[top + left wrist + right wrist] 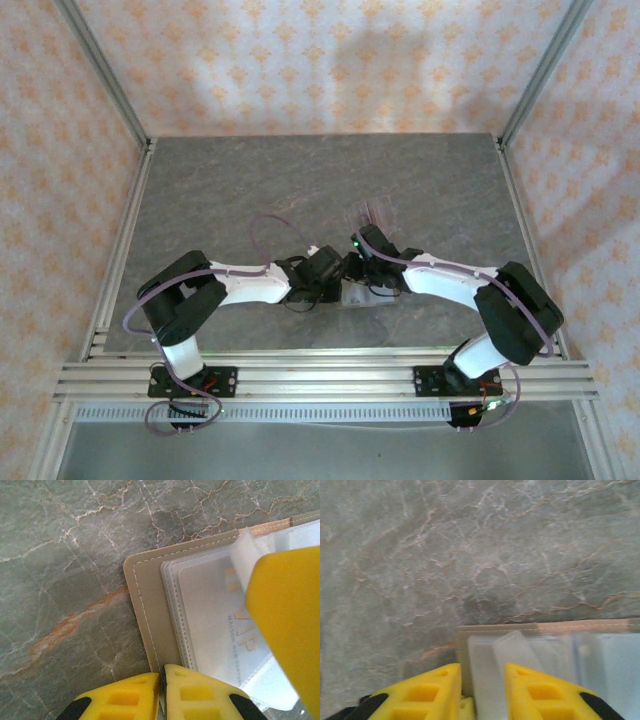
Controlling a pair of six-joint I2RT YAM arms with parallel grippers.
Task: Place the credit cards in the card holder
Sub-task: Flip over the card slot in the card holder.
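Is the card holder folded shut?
No, the card holder lies open on the table, with its clear sleeves showing.

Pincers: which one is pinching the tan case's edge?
The left pincer, shut on the card holder at its tan edge; the right pincer stands open.

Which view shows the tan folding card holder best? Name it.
Left wrist view: the tan folding card holder lies open, stitched border and clear sleeves close up. Right wrist view catches one edge; top view, a small pale patch.
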